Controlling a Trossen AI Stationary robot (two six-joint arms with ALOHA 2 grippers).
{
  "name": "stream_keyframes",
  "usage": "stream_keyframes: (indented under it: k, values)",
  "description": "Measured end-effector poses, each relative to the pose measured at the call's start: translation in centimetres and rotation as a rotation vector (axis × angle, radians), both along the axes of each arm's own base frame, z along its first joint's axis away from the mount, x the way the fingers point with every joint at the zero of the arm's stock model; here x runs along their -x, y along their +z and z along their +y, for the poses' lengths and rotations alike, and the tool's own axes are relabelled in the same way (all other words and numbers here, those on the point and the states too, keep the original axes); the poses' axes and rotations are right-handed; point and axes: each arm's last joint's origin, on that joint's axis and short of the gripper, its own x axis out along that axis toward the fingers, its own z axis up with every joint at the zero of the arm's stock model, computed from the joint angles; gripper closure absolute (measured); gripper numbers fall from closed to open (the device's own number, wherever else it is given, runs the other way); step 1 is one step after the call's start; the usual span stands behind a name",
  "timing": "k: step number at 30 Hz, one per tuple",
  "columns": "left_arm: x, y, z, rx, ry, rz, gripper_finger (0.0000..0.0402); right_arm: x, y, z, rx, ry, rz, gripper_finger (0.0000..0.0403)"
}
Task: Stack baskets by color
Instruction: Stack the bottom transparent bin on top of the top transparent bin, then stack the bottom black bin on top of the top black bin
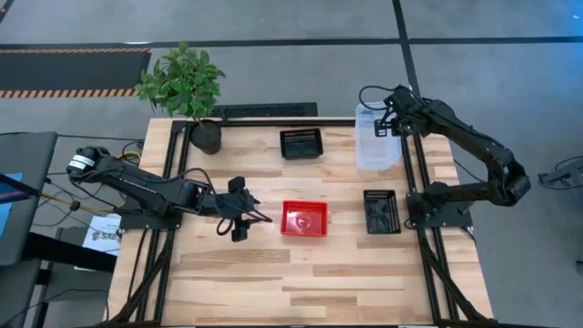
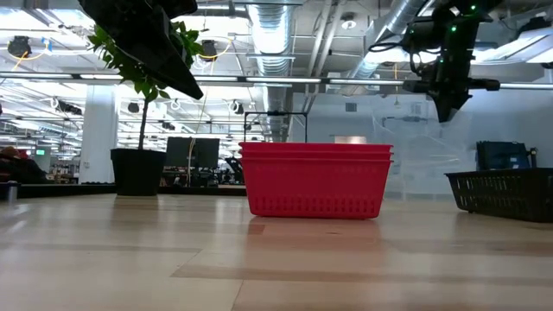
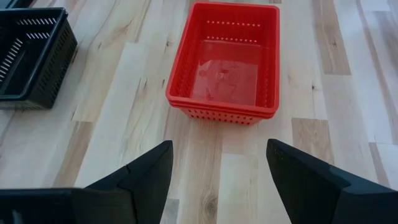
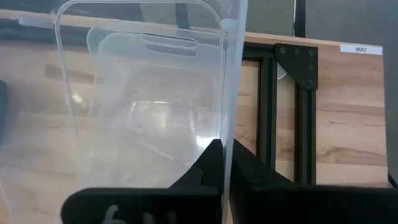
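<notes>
Wooden tabletop: I see the right claw at 1 o'clock pinching a clear rounded plastic bin's wall; my left claw spread wide and empty, at 9 o'clock beside stacked red perforated baskets at centre.

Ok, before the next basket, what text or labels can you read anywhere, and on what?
"MA2": small white label on the table edge, right wrist view.
"SA...": cut-off print on the white sheet beside the table's left side, high view; the rest is hidden.
Faint pale marks on the right hand's body: unreadable.
</notes>
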Motion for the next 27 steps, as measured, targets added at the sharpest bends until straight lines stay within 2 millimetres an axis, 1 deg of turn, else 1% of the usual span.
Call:
stream_keyframes:
  k: [3,6,18,22,27]
  values:
    - [0.0,0.0,0.0,0.000,0.000,0.000,0.0155,0.0,0.0,0.0,0.001,0.002,0.001,0.0373]
    - [0.0,0.0,0.0,0.000,0.000,0.000,0.0155,0.0,0.0,0.0,0.001,0.002,0.000,0.0353]
    - [0.0,0.0,0.0,0.006,-0.006,0.001,0.0155,-0.1,0.3,-0.1,0.023,0.021,-0.004,0.0241]
    - [0.0,0.0,-0.1,0.015,-0.016,0.004,0.0155,-0.1,1.9,0.2,0.069,0.027,-0.041,0.0217]
    - [0.0,0.0,-0.1,0.016,-0.015,-0.001,0.0155,-0.8,4.4,1.3,0.133,0.114,-0.105,0.0207]
